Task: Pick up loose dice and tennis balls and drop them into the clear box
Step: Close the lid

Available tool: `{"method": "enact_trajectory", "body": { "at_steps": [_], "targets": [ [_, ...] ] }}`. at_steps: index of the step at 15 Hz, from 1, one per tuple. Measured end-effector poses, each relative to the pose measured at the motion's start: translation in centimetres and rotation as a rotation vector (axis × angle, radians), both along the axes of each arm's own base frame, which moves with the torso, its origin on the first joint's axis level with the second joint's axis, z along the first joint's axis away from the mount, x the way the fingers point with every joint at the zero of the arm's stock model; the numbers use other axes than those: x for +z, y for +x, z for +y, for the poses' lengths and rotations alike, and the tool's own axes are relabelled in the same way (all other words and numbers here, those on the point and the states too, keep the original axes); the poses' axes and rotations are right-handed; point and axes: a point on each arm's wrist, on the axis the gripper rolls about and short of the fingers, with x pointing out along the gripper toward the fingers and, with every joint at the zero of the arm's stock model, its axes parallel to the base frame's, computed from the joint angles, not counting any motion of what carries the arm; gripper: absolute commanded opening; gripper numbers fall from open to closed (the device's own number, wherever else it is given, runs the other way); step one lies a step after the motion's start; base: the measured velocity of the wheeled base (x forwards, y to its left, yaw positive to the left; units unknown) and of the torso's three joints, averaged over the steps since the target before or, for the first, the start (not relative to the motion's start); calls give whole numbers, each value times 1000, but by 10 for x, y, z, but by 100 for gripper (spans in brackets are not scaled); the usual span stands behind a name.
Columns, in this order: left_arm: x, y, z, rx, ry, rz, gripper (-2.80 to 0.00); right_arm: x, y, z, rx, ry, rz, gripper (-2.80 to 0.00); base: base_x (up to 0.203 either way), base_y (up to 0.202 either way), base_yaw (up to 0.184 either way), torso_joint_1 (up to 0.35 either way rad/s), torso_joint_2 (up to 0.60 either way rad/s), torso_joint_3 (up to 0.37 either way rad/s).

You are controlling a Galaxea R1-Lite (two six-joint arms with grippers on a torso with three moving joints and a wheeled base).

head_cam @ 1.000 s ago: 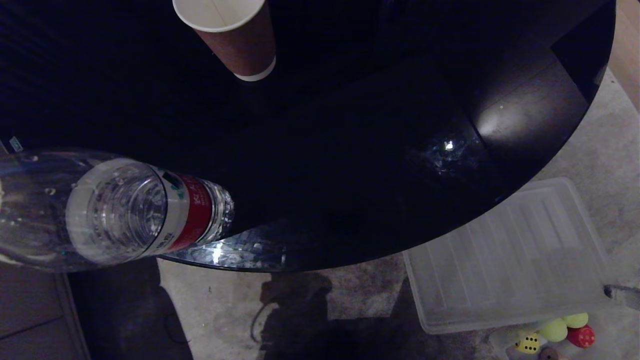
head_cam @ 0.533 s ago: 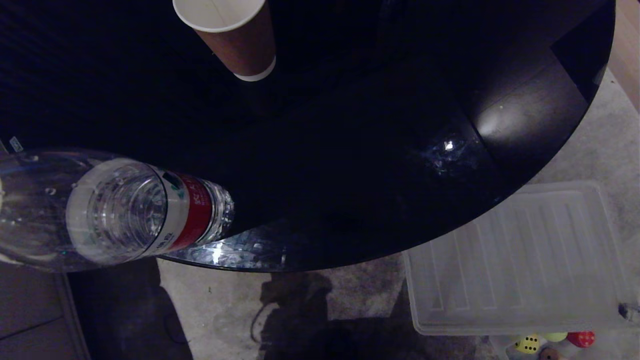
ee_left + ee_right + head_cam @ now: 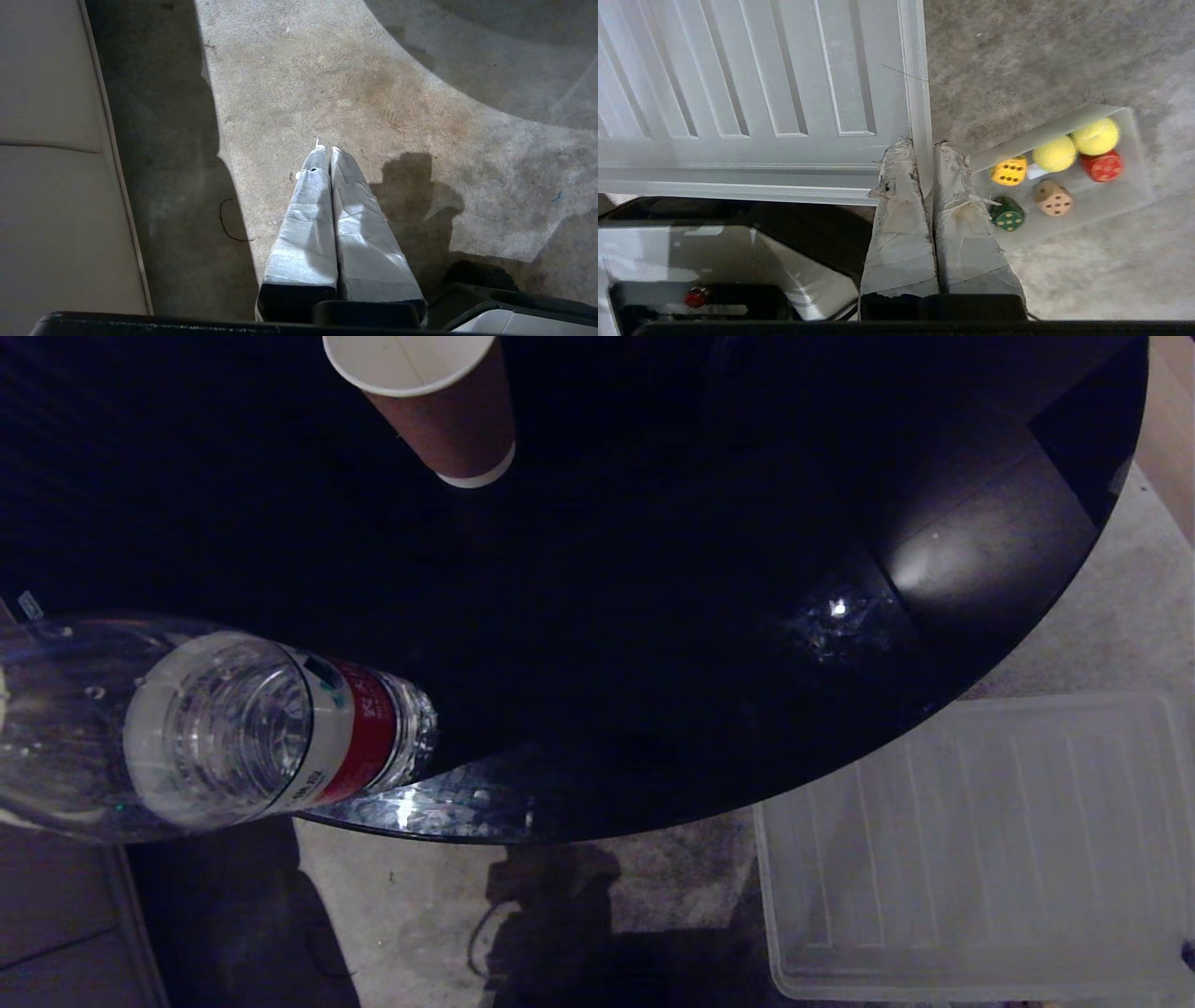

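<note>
In the right wrist view the clear box (image 3: 1115, 198) lies on the carpet and holds two tennis balls (image 3: 1054, 153) and several dice: yellow (image 3: 1009, 171), red (image 3: 1101, 165), tan (image 3: 1053, 197) and dark green (image 3: 1006, 213). My right gripper (image 3: 924, 144) is shut on the rim of the flat ribbed lid (image 3: 761, 93), just beside the box. In the head view the lid (image 3: 971, 849) fills the lower right, and the box and its contents are hidden there. My left gripper (image 3: 325, 148) hangs shut and empty above bare carpet.
A round black table (image 3: 653, 616) carries a brown paper cup (image 3: 429, 401) and a clear water bottle (image 3: 233, 728) near its front edge. Pale furniture (image 3: 46, 163) borders the carpet on the left arm's side. My own base (image 3: 691, 261) lies under the lid's near edge.
The ribbed lid has swung square and slid toward the lower right of the head view, covering the dice and balls that showed below it. The left arm has not moved.
</note>
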Motion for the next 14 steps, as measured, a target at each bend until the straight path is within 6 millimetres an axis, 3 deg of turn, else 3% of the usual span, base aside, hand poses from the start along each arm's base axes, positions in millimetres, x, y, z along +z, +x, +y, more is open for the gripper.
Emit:
{"method": "enact_trajectory", "body": {
  "at_steps": [14],
  "targets": [
    [0, 0, 0, 0, 0, 0, -280, -48, -36, 0, -53, -26, -125, -280, 0, 0, 0, 0, 0, 0]
  ]
}}
